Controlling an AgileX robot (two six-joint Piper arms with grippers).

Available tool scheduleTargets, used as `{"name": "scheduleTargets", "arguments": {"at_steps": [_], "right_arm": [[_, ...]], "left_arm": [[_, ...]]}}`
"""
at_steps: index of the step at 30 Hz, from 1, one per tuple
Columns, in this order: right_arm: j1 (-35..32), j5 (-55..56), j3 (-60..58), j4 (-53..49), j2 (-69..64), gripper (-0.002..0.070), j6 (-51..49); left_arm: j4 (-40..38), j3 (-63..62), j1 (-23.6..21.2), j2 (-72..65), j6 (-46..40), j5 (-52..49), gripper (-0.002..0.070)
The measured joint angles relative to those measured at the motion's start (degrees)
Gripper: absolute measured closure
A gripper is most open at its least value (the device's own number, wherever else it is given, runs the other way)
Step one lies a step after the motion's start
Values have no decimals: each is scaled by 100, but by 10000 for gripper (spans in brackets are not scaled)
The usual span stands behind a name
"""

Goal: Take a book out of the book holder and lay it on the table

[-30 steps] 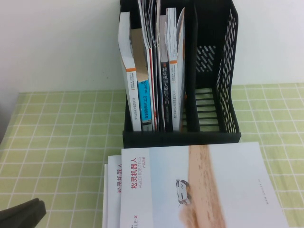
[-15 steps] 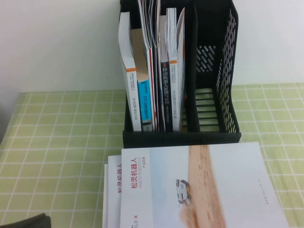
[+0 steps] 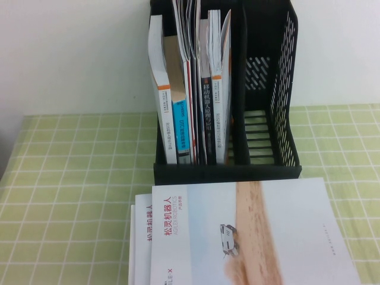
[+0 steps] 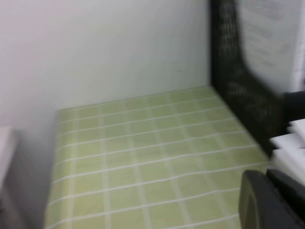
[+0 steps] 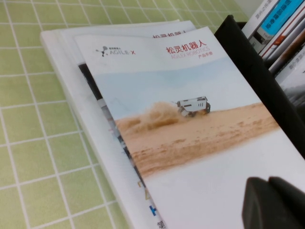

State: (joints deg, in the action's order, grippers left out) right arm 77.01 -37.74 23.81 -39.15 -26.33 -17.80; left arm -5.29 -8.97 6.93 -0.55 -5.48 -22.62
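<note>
Pale green cloth checked with white lines covers the table [image 3: 71, 172], which meets a plain white wall at the back. At 12 o'clock in the high view stands the black book holder [image 3: 261, 169], upright on the cloth; its left compartments hold several upright books [image 3: 190, 89] with white, blue and orange spines, packed side by side, while its rightmost compartment, with slotted mesh walls, holds none. Just in front of the holder, at 6 o'clock, the book [image 3: 249, 231] lies flat, face up, its white cover showing a red Chinese title, a broad tan stripe and a small white vehicle. It rests on top of a small stack of other thin books [image 3: 139, 237], whose white edges stick out on its left side. Neither arm shows in the high view. The left gripper [image 4: 271, 200] appears only as a dark blurred shape above bare cloth beside the holder's mesh wall; I cannot tell how its fingers stand. The right gripper [image 5: 276, 202] is back from the holder, its fingers overlapping the book's white part only in its own wrist view; again I cannot tell how its fingers are set.
</note>
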Motion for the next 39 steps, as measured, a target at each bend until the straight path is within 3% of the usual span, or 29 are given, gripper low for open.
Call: {"name": "scheduleTargets", "arguments": {"at_steps": [6, 15, 35, 39], "right_arm": [[0, 25, -12, 0, 0, 675, 0], [0, 25, -19, 0, 0, 675, -14], [0, 25, -19, 0, 13, 675, -14], [-248, 50, -19, 38, 206, 675, -14]], "left_arm": [[-22, 1008, -458, 120, 147, 1145, 678], [-55, 1032, -476, 130, 260, 338, 678], [-55, 1032, -476, 130, 287, 292, 678], [-55, 1032, -476, 130, 287, 292, 678]]}}
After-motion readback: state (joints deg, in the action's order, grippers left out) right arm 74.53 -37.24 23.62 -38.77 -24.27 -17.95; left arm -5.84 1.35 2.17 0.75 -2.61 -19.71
